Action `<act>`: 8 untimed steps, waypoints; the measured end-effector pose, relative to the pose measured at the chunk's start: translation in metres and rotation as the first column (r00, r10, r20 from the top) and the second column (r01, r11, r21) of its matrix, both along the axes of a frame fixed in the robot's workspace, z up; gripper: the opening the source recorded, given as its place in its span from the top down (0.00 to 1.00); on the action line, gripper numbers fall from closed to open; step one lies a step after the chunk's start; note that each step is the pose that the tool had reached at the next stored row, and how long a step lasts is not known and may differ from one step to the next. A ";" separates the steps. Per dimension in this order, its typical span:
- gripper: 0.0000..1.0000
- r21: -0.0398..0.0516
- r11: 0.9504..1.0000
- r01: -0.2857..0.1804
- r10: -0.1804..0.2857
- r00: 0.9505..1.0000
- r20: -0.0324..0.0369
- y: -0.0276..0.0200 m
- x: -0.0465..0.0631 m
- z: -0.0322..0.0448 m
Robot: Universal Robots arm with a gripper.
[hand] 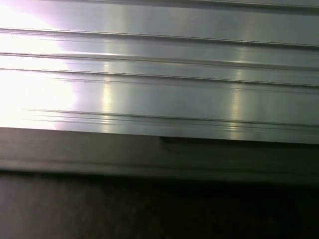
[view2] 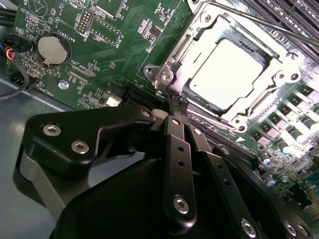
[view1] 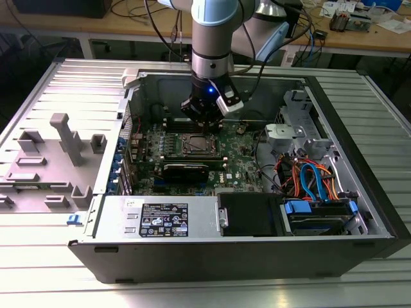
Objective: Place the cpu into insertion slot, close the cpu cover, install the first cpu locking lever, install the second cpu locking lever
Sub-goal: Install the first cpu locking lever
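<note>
we see the cpu (view2: pixel 227 74) already lying flat in the insertion slot (view2: pixel 172 57), its bright metal top showing through the cut-out of the cpu cover (view2: pixel 279 82), which looks folded down over it like a thin silver frame. we judge the chip light, stiff and fragile, with a smooth top that offers little grip, so it is best taken by its edges and never forced; the cover is thin sheet metal, springy, better pushed on its rim than pinched. a thin wire locking lever (view2: pixel 279 27) runs along one side of the socket, and we cannot tell whether it is latched. the pincer (view2: pixel 177 107) sits just beside the socket's corner with its fingertips drawn together and nothing visibly between them. outward lies the green motherboard (view2: pixel 124 45) with its coin battery (view2: pixel 52 49), all inside the open computer case (view1: pixel 212 253) on the ribbed metal counter (view1: pixel 38 256), with the arm (view1: pixel 212 38) reaching down from above.
</note>
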State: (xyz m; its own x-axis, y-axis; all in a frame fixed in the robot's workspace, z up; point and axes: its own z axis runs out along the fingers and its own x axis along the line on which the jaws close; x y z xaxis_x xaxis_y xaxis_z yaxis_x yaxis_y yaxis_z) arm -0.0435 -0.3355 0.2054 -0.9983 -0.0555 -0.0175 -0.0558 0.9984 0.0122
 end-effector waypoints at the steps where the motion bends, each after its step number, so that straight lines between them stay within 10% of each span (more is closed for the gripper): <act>1: 0.89 0.000 1.000 0.000 0.000 1.000 0.000 -0.0003 0.000 -0.0001; 8: 0.89 0.000 1.000 0.000 0.000 1.000 0.000 -0.0006 0.000 0.0009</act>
State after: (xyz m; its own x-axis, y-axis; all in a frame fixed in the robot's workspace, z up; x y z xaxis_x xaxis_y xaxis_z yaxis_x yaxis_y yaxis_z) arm -0.0433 -0.3361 0.2063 -0.9983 -0.0556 -0.0174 -0.0558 0.9984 0.0121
